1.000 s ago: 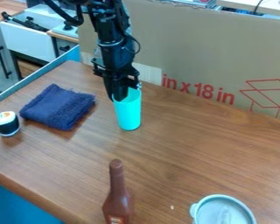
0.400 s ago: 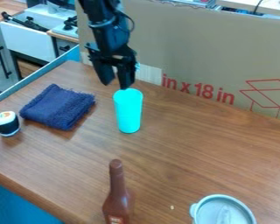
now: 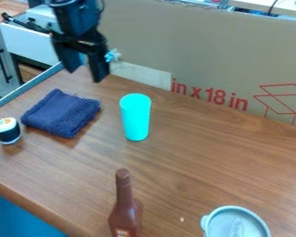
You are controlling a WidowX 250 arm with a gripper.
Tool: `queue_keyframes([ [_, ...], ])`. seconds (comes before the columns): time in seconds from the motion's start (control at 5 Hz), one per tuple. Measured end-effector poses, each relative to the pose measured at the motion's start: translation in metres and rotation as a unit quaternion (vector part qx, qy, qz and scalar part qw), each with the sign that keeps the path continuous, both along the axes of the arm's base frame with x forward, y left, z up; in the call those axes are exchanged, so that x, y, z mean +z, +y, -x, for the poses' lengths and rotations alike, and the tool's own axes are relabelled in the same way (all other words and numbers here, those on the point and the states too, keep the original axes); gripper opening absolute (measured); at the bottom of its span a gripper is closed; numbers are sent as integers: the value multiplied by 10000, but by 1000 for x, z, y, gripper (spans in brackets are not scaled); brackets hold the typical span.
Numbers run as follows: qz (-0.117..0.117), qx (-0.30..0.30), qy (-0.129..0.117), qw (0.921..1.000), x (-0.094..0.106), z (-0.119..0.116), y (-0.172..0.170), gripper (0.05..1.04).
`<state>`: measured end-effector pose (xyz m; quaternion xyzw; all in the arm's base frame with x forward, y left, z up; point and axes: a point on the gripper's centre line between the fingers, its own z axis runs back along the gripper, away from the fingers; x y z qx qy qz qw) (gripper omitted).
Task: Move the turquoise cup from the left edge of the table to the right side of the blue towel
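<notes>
Gripper [image 3: 85, 76] with jaws spread wide and empty, above the wooden table's [image 3: 200, 157] far edge.
Nearest below are a folded navy cloth [image 3: 61, 113] and an upright turquoise cup [image 3: 136, 118], apart from each other; a toy sushi roll [image 3: 8, 131] sits beside the cloth, and a brown bottle [image 3: 124, 210] stands nearer the camera.

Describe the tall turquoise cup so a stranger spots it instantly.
Find the brown wooden table before the tan cardboard panel, then its folded navy cloth. Right of that in view stands the cup: upright, cylindrical, and the only bright turquoise thing there.
</notes>
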<state>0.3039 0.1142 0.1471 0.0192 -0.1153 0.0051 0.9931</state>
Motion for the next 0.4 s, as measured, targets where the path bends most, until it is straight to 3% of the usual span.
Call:
queue_keyframes([
  [0.2, -350, -121, 415, 9985, -27, 48, 24, 1001],
  [0.4, -356, -85, 531, 9979, -39, 69, 44, 1001],
])
